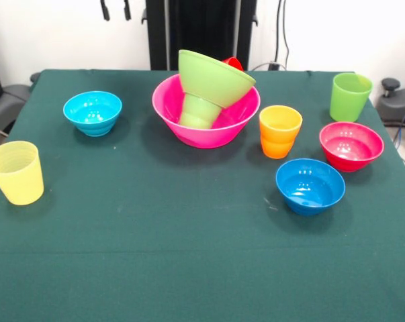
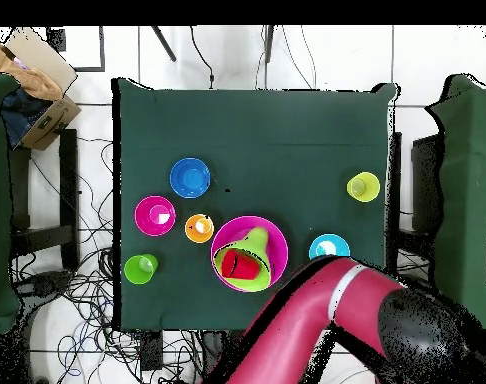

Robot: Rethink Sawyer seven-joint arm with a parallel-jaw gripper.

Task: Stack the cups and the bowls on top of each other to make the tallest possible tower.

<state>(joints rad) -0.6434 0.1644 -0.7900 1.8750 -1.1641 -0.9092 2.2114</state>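
I see the tower [image 1: 206, 107] at the table's [image 1: 189, 255] far middle: the lime green bowl [image 1: 215, 79] tips sideways on the small green cup [image 1: 199, 111] inside the pink bowl [image 1: 189, 131], probably because that base is narrow. The gripper's [image 1: 115, 9] tips hang apart, holding nothing.

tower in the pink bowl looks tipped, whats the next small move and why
Probably right the lime green bowl first: it leans sideways on the small green cup inside the pink bowl, and the red cup lies tipped in it, so nothing more would sit steady.
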